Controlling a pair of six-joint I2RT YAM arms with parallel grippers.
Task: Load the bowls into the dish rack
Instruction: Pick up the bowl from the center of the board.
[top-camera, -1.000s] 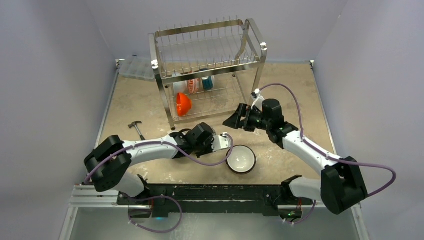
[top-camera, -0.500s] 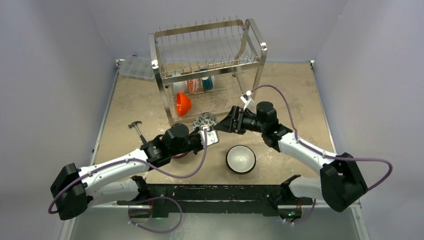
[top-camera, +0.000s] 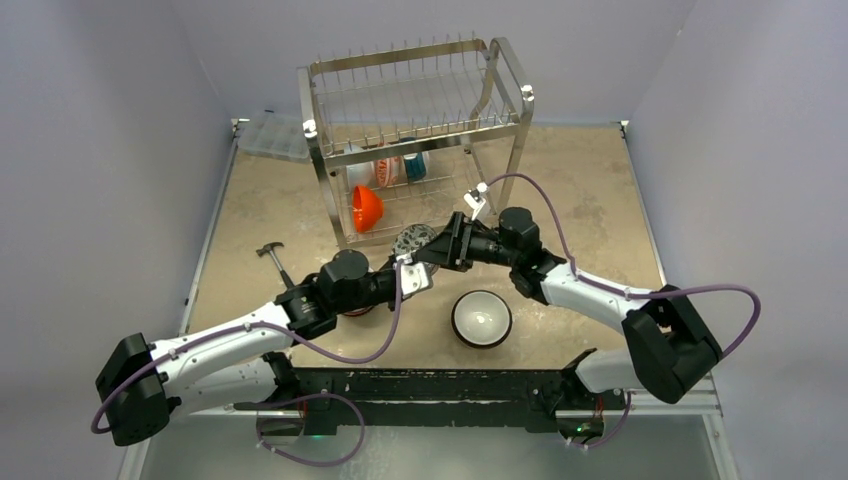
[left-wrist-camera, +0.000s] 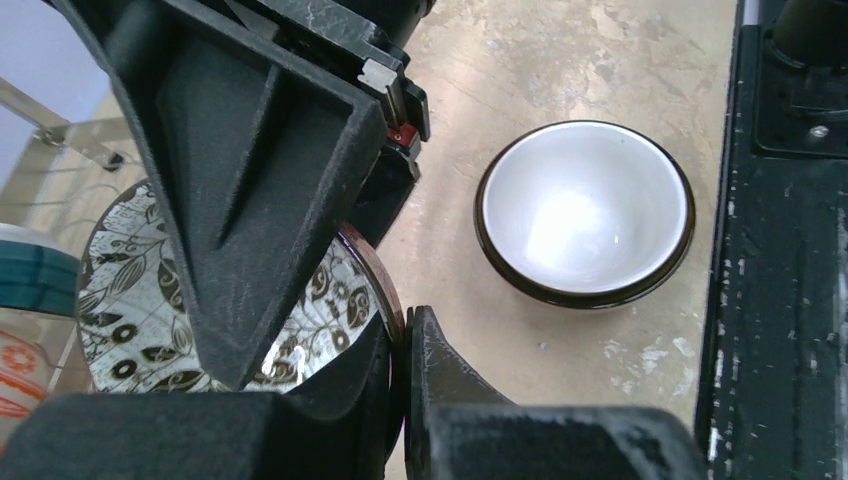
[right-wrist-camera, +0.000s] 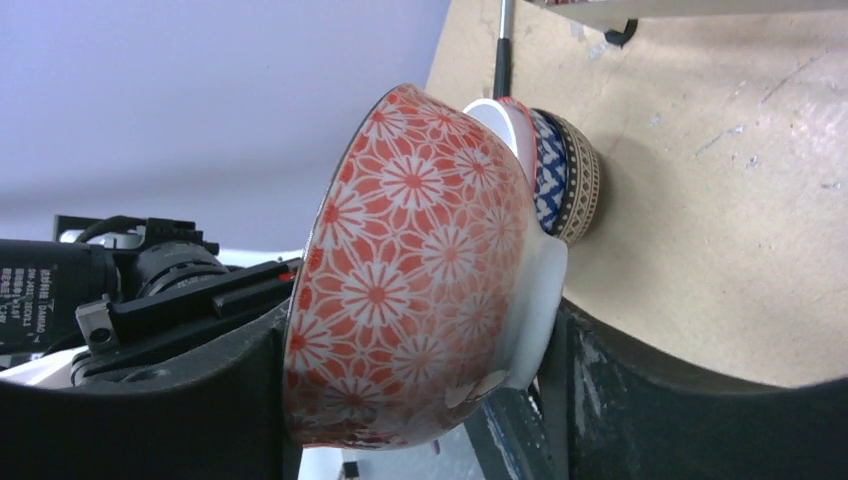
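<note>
My left gripper (top-camera: 412, 272) (left-wrist-camera: 405, 320) is shut on the rim of a patterned bowl (top-camera: 410, 238) and holds it on edge in front of the dish rack (top-camera: 420, 152). The bowl has a brown floral inside (left-wrist-camera: 130, 300) and a red-and-white flower outside (right-wrist-camera: 420, 250). My right gripper (top-camera: 440, 250) (right-wrist-camera: 420, 320) spans the same bowl, one finger at the rim, one at the foot. A white-inside, dark-outside bowl (top-camera: 482, 318) (left-wrist-camera: 585, 210) stands upright on the table. An orange bowl (top-camera: 366, 208) and a red-and-white bowl (top-camera: 388, 170) sit in the rack's lower tier.
More bowls (right-wrist-camera: 570, 180) lie on the table under my left arm. A hammer (top-camera: 272, 255) lies left of the rack. A clear plastic box (top-camera: 275, 135) is at the back left. The black base rail (top-camera: 420, 385) runs along the near edge.
My left arm rose in front of the rack, lifting the patterned bowl. My right gripper moved left and closed round that bowl.
</note>
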